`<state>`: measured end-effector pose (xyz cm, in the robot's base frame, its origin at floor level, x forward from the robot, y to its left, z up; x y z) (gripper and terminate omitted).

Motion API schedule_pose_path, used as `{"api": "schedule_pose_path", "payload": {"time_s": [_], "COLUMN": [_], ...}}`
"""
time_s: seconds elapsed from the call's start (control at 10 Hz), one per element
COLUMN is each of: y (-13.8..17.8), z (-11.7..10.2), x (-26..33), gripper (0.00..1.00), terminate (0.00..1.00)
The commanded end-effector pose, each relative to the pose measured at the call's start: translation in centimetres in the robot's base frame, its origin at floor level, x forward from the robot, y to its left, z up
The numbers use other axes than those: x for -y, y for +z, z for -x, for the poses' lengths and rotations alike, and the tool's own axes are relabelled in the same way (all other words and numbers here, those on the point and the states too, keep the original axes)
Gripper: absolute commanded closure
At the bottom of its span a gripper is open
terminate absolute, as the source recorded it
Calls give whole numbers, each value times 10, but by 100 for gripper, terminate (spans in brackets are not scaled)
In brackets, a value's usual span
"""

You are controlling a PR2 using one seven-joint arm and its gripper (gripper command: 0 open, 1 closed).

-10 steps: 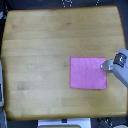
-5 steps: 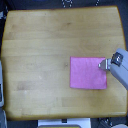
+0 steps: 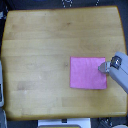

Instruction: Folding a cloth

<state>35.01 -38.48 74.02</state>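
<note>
Toward the exterior view's lower right of the wooden desk (image 3: pixel 45 50) lies the flat pink cloth (image 3: pixel 88 73). At its right edge sits the gripper (image 3: pixel 104 67); whether its jaws are closed cannot be told.

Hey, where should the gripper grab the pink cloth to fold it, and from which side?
Take the cloth at its edge on the exterior view's right, near the upper corner, coming in from that side. It lies flat on the wooden table, so only an edge can be pinched, and the gripper is already at that one.
</note>
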Motion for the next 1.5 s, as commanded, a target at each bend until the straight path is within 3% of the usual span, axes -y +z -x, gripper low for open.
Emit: {"api": "schedule_pose_path", "payload": {"time_s": [0.0,0.1,1.4], "y": [-11,-10,-3], "z": [2,3,-9], "x": [-6,-7,-2], "gripper": [0,100,100], "terminate": [0,0,0]}}
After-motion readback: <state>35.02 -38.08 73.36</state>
